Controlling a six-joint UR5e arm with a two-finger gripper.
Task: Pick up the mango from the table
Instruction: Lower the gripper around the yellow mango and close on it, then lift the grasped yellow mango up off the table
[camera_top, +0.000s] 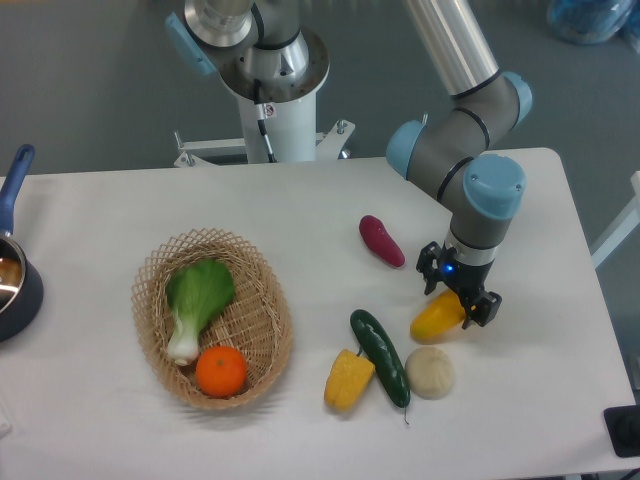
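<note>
Directly beneath the open tool (458, 293) – between its fingers – lies the mango (434, 317).

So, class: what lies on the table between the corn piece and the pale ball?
In the camera view, the dark green cucumber lies between the corn piece and the pale ball, its lower end between them.

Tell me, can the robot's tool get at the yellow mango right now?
Probably yes. The tool is open, right over the mango, one finger on each side. Nothing covers the mango; the beige ball sits nearby but apart.
</note>
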